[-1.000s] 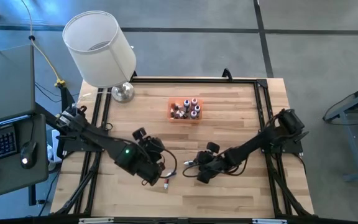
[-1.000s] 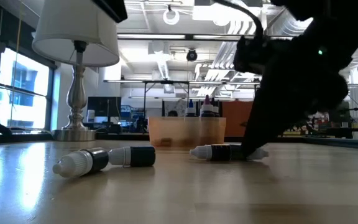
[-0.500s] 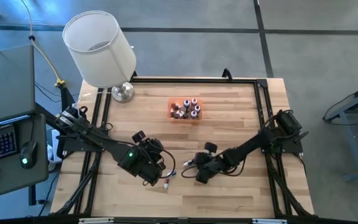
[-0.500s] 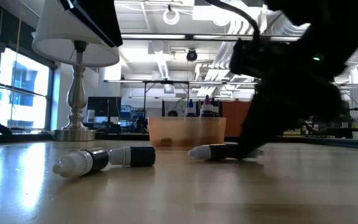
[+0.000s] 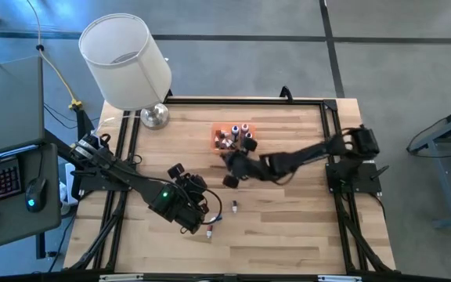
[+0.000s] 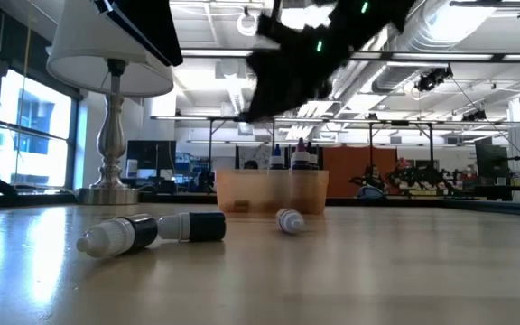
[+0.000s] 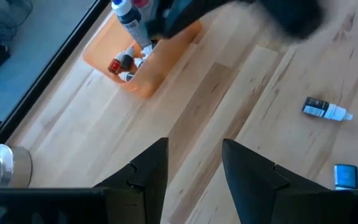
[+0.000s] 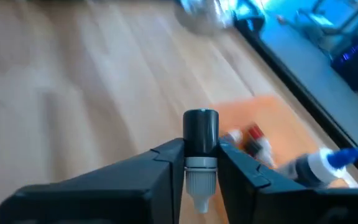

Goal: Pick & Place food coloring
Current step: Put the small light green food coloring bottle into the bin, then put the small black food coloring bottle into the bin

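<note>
A dark-bodied food coloring bottle (image 8: 201, 152) is gripped between the two fingers (image 8: 160, 171) of the right tool (image 5: 232, 168), its white cap pointing back toward the wrist and its dark base outward, as shown in the right wrist view. In the high view this tool is held above the bench (image 5: 288, 235), just at 6 o'clock of the orange tray (image 5: 219, 146), with the right arm reaching in from 3 o'clock. The tray sits toward 12 o'clock of the bench's middle and holds several upright bottles (image 5: 239, 136) with white caps and dark or red bodies. The left tool (image 5: 202, 215) is kept well above the bench toward 7 o'clock of the middle; in the left wrist view its fingers (image 7: 151, 165) stand apart with only bare wood between them, so it is released and grasps nothing. A single bottle (image 5: 233, 207) lies on its side on the bench just at 3 o'clock of the left tool, well apart from the tray. In the low view two more bottles (image 6: 152, 230) are seen lying touching end to end on the wood. A table lamp (image 5: 128, 63) stands at the bench's 10 o'clock corner.
</note>
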Motion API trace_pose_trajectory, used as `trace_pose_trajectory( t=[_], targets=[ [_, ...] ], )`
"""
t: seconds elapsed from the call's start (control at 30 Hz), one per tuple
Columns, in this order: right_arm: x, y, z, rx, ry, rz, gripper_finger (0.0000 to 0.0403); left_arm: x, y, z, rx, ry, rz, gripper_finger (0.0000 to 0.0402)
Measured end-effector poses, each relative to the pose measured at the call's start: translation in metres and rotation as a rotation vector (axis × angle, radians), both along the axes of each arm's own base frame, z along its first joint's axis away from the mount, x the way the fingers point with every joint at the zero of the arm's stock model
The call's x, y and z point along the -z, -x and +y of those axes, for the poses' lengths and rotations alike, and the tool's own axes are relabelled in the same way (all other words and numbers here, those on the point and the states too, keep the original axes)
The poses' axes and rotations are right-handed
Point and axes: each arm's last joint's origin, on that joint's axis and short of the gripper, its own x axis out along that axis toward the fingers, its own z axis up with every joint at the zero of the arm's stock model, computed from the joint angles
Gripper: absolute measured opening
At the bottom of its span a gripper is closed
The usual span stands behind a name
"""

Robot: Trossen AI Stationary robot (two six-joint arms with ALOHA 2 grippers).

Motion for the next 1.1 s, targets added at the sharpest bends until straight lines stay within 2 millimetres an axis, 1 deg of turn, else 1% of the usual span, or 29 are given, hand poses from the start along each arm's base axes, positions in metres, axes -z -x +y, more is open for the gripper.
trace_pose_trajectory(
  t=[0.07, 0.13, 0.27, 0.4, 0.5, 0.57, 0.6, 0.67, 0.77, 0.87, 0.97, 1.03, 1.1],
  targets=[
    [0.010, -0.003, -0.018, 0.025, 0.001, 0.035, 0.0072, 0.000, 0.000, 0.000, 0.000, 0.001, -0.002, 0.0147],
    [0.013, -0.005, -0.032, 0.062, 0.001, 0.032, 0.0075, 0.000, 0.000, 0.000, 0.000, 0.001, -0.005, 0.0147],
    [0.029, -0.006, -0.054, 0.082, 0.047, 0.117, 0.0097, 0.000, -0.001, 0.000, -0.001, -0.002, -0.010, 0.0147],
    [0.025, -0.010, -0.066, 0.062, 0.047, 0.088, 0.0123, 0.000, -0.001, 0.000, -0.002, -0.026, -0.017, 0.0147],
    [0.027, -0.009, -0.070, 0.064, 0.040, 0.093, 0.0138, 0.000, -0.001, 0.001, 0.010, -0.042, -0.011, 0.0147],
    [0.022, -0.009, -0.070, 0.069, 0.045, 0.085, 0.0145, 0.000, -0.001, 0.001, 0.011, -0.046, -0.010, 0.0147],
    [0.017, -0.010, -0.067, 0.061, 0.042, 0.077, 0.0147, 0.000, -0.001, 0.001, 0.011, -0.046, -0.011, 0.0147],
    [0.000, -0.010, -0.057, 0.014, 0.026, 0.050, 0.0148, 0.000, -0.001, 0.001, 0.008, -0.054, -0.016, 0.0147],
    [-0.027, -0.004, -0.032, -0.099, -0.020, 0.042, 0.0146, 0.000, -0.001, 0.001, 0.002, -0.061, -0.027, 0.0147],
    [-0.047, 0.010, -0.003, -0.168, -0.114, 0.044, 0.0141, 0.001, 0.001, -0.001, -0.008, 0.003, -0.010, 0.0147],
    [-0.049, 0.026, 0.028, -0.203, -0.203, 0.094, 0.0138, 0.007, 0.009, -0.013, 0.022, 0.029, 0.004, 0.0147],
    [-0.042, 0.035, 0.049, -0.205, -0.255, 0.149, 0.0138, 0.015, 0.015, -0.020, 0.036, 0.042, 0.005, 0.0147],
    [-0.029, 0.040, 0.068, -0.189, -0.317, 0.144, 0.0138, 0.023, 0.015, -0.023, 0.035, 0.072, -0.005, 0.0147]
  ],
)
